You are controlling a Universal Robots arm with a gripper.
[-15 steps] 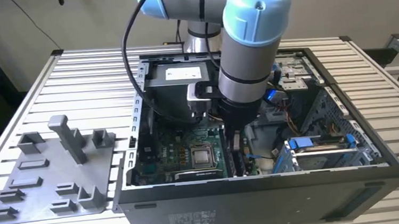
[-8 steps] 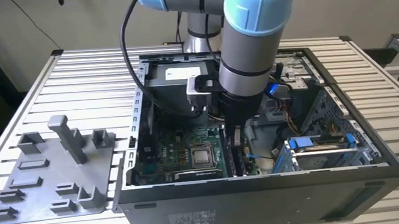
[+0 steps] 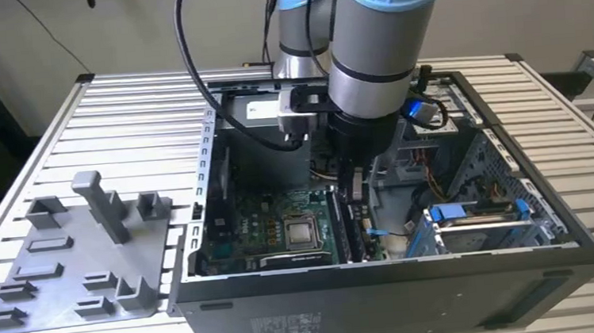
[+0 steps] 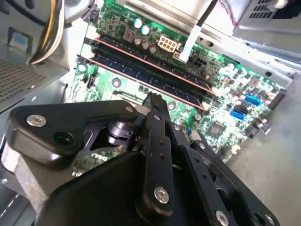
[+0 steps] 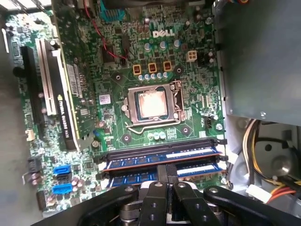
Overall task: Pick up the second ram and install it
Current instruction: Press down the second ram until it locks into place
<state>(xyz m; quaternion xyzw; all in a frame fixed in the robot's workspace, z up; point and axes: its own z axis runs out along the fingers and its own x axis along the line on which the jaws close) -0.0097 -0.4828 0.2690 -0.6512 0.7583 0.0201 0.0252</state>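
Note:
Two ram sticks stand side by side in the black slots of the green motherboard (image 5: 117,61). The second ram (image 5: 131,178), a blue-green board with a pale sticker, is the one closest to my gripper; it also appears in the second wrist view (image 4: 127,71). My gripper (image 5: 168,170) is shut, its narrow black tips meeting over the middle of that stick's top edge, with nothing clamped between them. The second wrist view shows the gripper's closed tip (image 4: 153,99) right at the stick. From the exterior view, the gripper (image 3: 359,200) reaches down inside the open computer case.
A CPU in its socket (image 5: 150,103) lies beside the first ram (image 5: 160,157). A black expansion card (image 5: 51,89) stands further off. The grey power supply box (image 5: 258,56) and a cable bundle (image 5: 263,155) crowd one side. A grey fixture tray (image 3: 71,256) lies outside the case (image 3: 393,302).

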